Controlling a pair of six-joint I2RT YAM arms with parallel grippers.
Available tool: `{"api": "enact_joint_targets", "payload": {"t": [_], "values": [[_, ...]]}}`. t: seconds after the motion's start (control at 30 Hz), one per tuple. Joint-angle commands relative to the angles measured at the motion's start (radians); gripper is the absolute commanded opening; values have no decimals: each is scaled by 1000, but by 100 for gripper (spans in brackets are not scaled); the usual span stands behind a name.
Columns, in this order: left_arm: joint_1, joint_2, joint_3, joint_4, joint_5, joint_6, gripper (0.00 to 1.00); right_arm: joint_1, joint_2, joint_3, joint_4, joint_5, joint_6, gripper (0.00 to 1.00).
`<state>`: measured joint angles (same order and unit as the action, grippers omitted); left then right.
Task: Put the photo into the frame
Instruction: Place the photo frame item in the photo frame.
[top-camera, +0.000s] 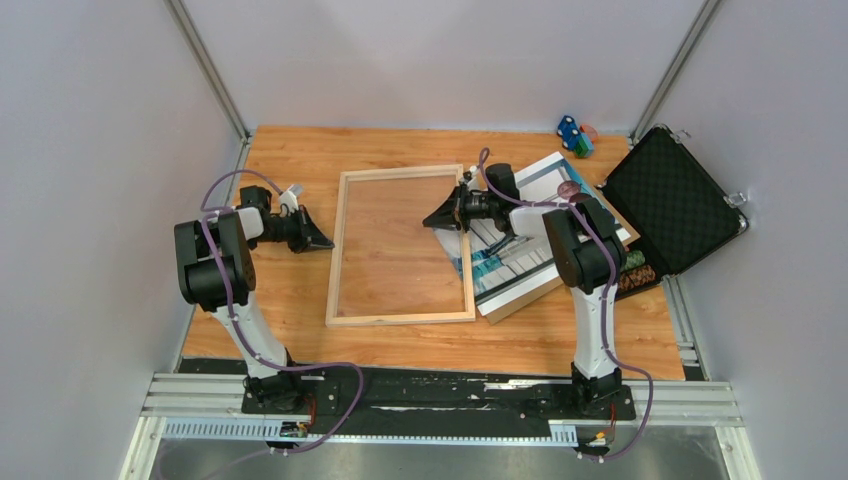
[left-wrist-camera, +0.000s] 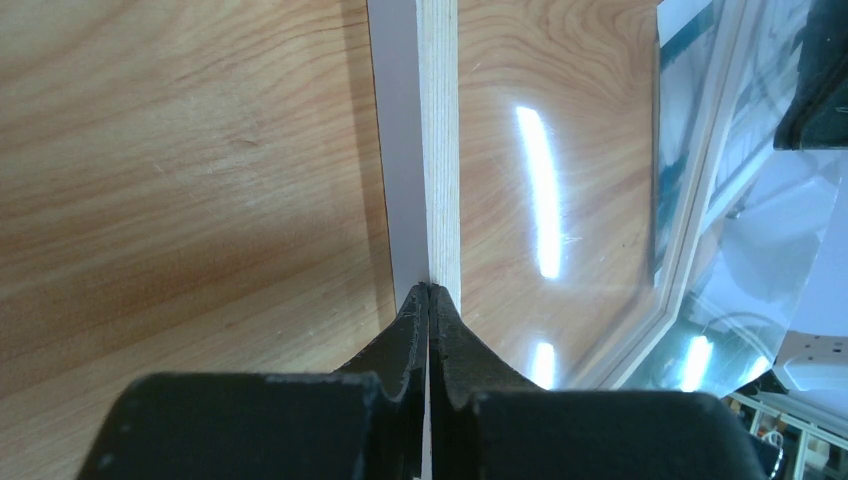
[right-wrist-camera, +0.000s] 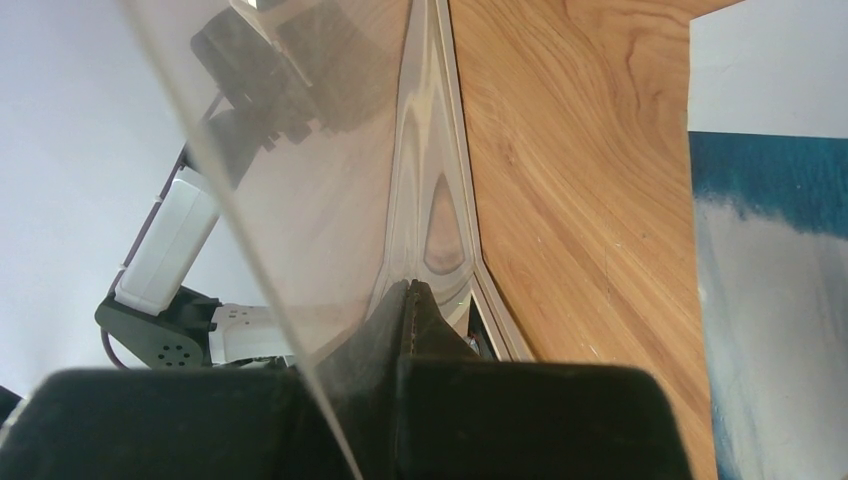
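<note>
The pale wood frame (top-camera: 402, 318) lies flat mid-table with its clear pane (top-camera: 395, 245) raised out of it at the right. The photo (top-camera: 525, 255) lies to its right under my right arm, on a brown board (top-camera: 515, 303); its teal and white print shows in the right wrist view (right-wrist-camera: 770, 300). My left gripper (top-camera: 326, 243) is shut, with its tips (left-wrist-camera: 430, 288) touching the frame's left rail (left-wrist-camera: 438, 140). My right gripper (top-camera: 432, 221) is shut, with its tips (right-wrist-camera: 410, 285) inside the right rail (right-wrist-camera: 458, 150), raised above the table. A clear sheet edge (right-wrist-camera: 240, 230) crosses diagonally in front of one finger.
An open black case (top-camera: 670, 200) lies at the right edge with dark round pieces (top-camera: 635, 272) by its near side. A small blue and green toy (top-camera: 572, 133) sits at the back right. Grey walls close in the table on three sides.
</note>
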<state>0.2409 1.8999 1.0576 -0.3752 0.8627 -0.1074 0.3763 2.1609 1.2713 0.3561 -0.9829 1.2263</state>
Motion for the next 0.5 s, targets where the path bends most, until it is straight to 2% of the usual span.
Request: {"api": "enact_joint_targets", "payload": {"t": [0.0, 0.47], "values": [[-17, 42, 2, 14, -80, 38, 0, 31, 13, 23, 1, -36, 25, 0], [-17, 41, -1, 15, -88, 40, 0, 30, 27, 51, -23, -70, 41, 0]]}}
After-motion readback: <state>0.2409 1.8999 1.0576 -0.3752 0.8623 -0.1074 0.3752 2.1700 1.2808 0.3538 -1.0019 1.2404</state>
